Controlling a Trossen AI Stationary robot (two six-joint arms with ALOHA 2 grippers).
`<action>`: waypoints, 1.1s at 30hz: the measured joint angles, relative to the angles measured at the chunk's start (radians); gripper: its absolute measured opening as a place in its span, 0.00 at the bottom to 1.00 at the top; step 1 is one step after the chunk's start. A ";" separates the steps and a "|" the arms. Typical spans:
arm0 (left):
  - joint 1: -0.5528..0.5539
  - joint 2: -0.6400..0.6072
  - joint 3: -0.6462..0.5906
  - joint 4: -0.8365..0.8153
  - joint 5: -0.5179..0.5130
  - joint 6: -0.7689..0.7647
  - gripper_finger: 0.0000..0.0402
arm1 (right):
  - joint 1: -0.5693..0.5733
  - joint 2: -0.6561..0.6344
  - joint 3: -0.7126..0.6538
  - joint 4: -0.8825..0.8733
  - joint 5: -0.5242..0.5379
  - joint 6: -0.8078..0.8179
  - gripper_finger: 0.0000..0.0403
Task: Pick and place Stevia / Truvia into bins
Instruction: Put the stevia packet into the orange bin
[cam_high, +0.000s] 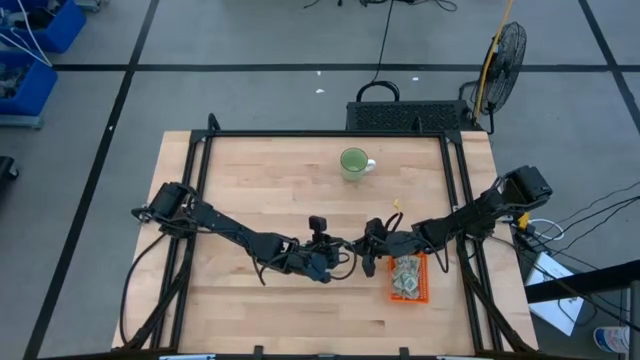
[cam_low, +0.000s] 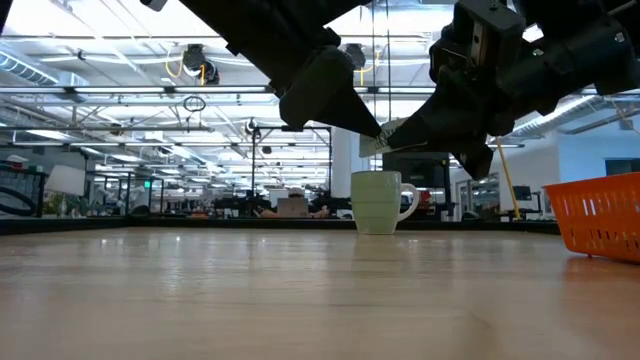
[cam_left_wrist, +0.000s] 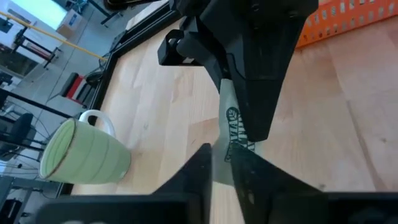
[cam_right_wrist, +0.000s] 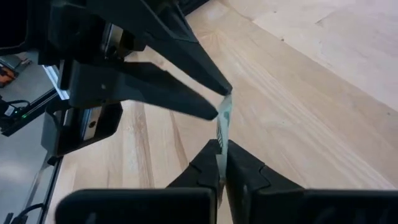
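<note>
High view: left tool (cam_high: 338, 262) and right tool (cam_high: 366, 258) tip to tip above mid wooden bench (cam_high: 260, 180), just beside shallow orange plastic tray (cam_high: 424, 290) holding pale green and white paper sachets (cam_high: 406, 276); round green mug (cam_high: 353, 163) well apart.

Low view: one small white paper sachet (cam_low: 372, 144) aloft between both tool tips, clear of bench, in front of mug.

Left wrist view: left tool parted slightly around sachet, contact unclear.

Right wrist view: right tool pinched closed on sachet's edge.
</note>
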 joint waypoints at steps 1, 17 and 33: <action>0.000 0.000 0.000 0.000 0.001 -0.002 0.18 | 0.000 0.000 0.000 0.000 0.001 0.000 0.01; 0.000 0.000 0.000 -0.001 0.001 -0.032 0.35 | 0.000 -0.017 0.000 -0.097 0.000 -0.051 0.01; -0.002 0.000 0.000 -0.031 0.001 -0.074 0.36 | 0.258 -0.398 0.000 -0.559 -0.003 0.133 0.01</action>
